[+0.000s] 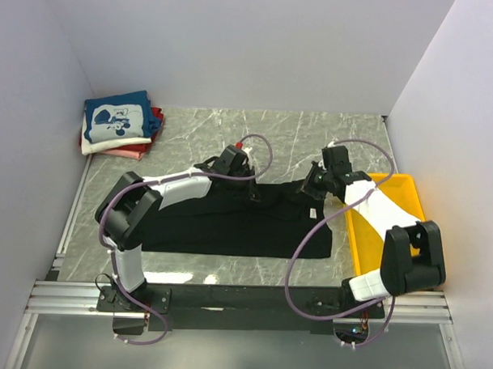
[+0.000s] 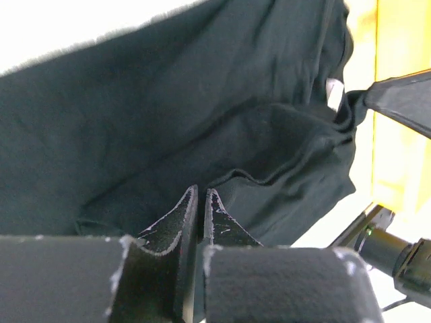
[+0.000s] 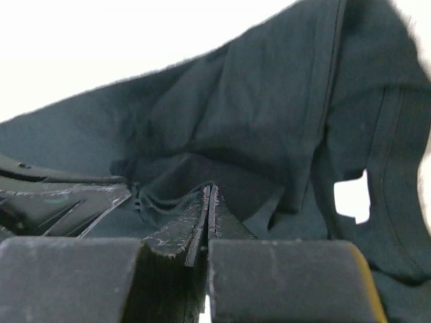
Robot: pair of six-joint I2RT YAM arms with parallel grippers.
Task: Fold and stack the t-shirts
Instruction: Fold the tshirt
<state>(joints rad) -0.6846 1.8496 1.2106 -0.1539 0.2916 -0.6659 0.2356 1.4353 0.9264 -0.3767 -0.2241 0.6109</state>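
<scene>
Shows a big black t-shirt (image 1: 237, 229) spread on the gray table (image 1: 232, 127), its far edge bunched up right at both sets of jaws. Pinches that edge with the left gripper (image 2: 201, 195), jaws shut tight on a fold of black cloth at their tips. Pinches the same edge with the right gripper (image 3: 209, 192), jaws closed on the cloth too. Shows a yellow tray (image 1: 396, 194) just right of the right jaws. Shows a folded pile well away, left of and beyond the left jaws: a blue t-shirt (image 1: 115, 119) on top, a white t-shirt (image 1: 90, 147) and a red t-shirt (image 1: 142, 147) under it
</scene>
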